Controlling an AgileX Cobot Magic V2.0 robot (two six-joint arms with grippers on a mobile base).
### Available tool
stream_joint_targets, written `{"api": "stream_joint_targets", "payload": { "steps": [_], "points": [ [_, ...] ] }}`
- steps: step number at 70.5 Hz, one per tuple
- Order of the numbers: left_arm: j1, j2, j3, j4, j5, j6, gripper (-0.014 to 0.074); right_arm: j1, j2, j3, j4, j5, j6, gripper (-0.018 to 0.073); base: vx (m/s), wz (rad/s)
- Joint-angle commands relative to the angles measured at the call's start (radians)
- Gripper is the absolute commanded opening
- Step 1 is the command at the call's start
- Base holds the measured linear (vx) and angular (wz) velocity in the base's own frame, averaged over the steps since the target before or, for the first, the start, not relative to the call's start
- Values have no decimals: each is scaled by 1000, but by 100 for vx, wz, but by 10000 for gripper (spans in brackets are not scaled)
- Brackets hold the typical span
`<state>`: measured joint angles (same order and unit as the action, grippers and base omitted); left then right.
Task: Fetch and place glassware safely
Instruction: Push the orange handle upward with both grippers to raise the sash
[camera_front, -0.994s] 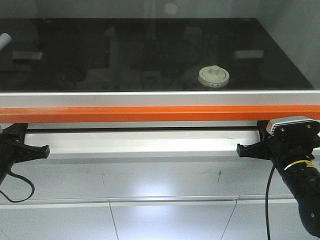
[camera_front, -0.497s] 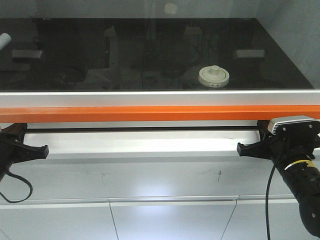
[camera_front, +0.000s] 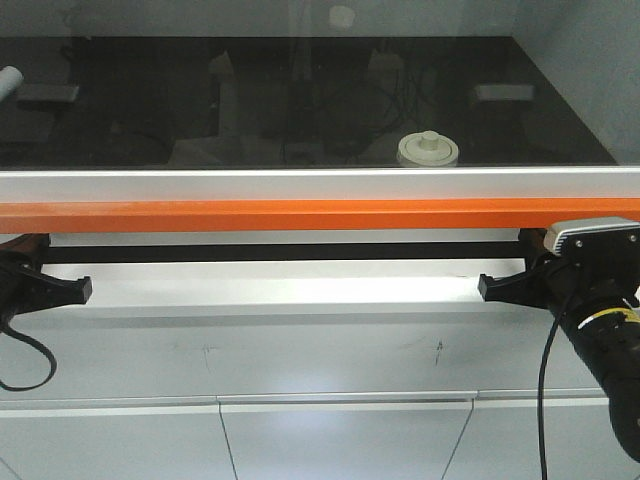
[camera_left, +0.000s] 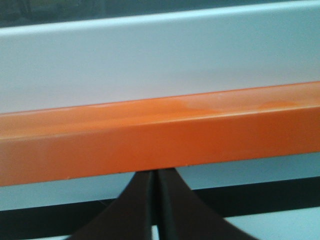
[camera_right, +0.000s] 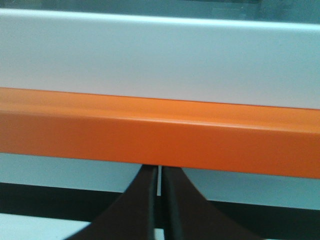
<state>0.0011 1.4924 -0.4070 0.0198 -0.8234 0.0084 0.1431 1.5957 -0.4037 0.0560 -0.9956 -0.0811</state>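
Observation:
The glassware (camera_front: 427, 150), a squat jar with a cream-white knobbed lid, stands on the dark worktop behind the glass pane; the silver frame hides its lower part. In front of it runs an orange bar (camera_front: 300, 215) along the bottom of the sliding pane. My left gripper (camera_front: 85, 290) and right gripper (camera_front: 485, 287) sit just below that bar, far apart. In the left wrist view the left gripper (camera_left: 155, 172) is shut, its tips tucked under the orange bar (camera_left: 160, 135). The right gripper (camera_right: 159, 170) is shut too, with a hairline slit, beneath the orange bar (camera_right: 160, 135).
A silver frame (camera_front: 300, 183) tops the orange bar. A dark gap (camera_front: 280, 252) lies open beneath the bar, above a white sill (camera_front: 280, 290). White cabinet fronts (camera_front: 340, 440) are below. A white cylinder (camera_front: 8, 80) lies at the far left inside.
The orange bar and silver frame have risen, widening the dark gap beneath. Both grippers rose with the bar. The frame now covers more of the glassware.

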Motion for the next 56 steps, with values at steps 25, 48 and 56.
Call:
{"api": "stream_joint_targets", "payload": {
  "steps": [25,48,56],
  "points": [
    [-6,-226,-154,7,-89,0,-7,0,-174,-110,-13,-8,-35,-1,0,0],
    [-6,-340,-173,5,-51,0,-7,0,-273,-202,-16,145,-37,-1,0,0],
    [-6,-368,-224,5,28,0,-7,0,-303,-245,-16,200,-40,-1,0,0]
  ]
}}
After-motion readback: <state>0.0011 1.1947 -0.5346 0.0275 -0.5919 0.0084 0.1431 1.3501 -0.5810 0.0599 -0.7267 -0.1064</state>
